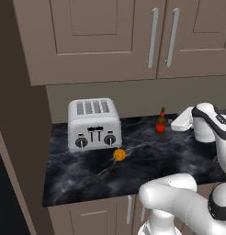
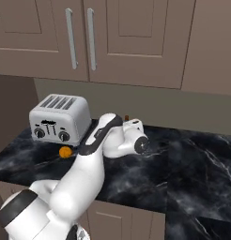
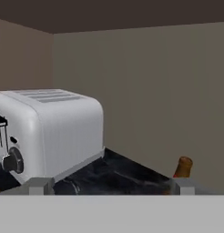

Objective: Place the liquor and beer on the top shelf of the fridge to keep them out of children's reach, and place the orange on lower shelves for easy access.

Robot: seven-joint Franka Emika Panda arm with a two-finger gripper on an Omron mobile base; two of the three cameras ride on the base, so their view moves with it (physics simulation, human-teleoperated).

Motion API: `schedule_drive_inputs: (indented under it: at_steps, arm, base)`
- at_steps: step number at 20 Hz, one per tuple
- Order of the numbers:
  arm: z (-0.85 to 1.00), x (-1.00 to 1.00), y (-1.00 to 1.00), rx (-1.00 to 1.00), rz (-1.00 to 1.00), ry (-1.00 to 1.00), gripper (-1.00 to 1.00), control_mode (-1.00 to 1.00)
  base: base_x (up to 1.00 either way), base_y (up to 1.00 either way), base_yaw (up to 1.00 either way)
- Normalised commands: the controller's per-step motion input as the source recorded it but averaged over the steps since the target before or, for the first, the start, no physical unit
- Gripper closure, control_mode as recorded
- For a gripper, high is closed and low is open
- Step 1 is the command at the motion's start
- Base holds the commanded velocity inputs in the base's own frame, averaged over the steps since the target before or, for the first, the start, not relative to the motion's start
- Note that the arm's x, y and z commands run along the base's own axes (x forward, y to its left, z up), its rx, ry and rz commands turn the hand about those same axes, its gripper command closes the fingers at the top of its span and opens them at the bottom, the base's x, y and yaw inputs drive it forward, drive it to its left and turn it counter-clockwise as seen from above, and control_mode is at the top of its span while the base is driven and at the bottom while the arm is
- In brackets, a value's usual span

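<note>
The dark marble surface (image 1: 147, 160) carries a toaster (image 1: 94, 123) at centre left, the orange (image 1: 119, 154) below it, and the beer (image 1: 161, 121) at centre right. The tool (image 3: 109, 186) stands spread, empty (near the beer). No item is shelved yet.

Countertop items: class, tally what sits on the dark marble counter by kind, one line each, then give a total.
Toaster: 1
Beer bottle: 1
Orange: 1
Total: 3
</note>
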Motion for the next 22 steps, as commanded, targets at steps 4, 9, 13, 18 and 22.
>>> schedule_drive_inputs:
  at_steps: [4, 9, 13, 18, 22]
  arm:
    - [-0.18, 0.29, 0.0, 0.0, 0.0, -0.02, -1.0, -1.0]
    - [-0.18, 0.29, 0.0, 0.0, 0.0, -0.02, -1.0, -1.0]
    - [-0.17, 0.28, 0.0, 0.0, 0.0, -0.04, -1.0, -1.0]
    - [-0.15, 0.29, -0.02, 0.0, 0.0, -0.04, -1.0, -1.0]
    - [-0.15, 0.27, -0.1, 0.0, 0.0, -0.04, -1.0, -1.0]
  base:
    - [0.0, 0.0, 0.0]
    - [0.0, 0.0, 0.0]
    - [0.0, 0.0, 0.0]
    - [0.0, 0.0, 0.0]
    - [0.0, 0.0, 0.0]
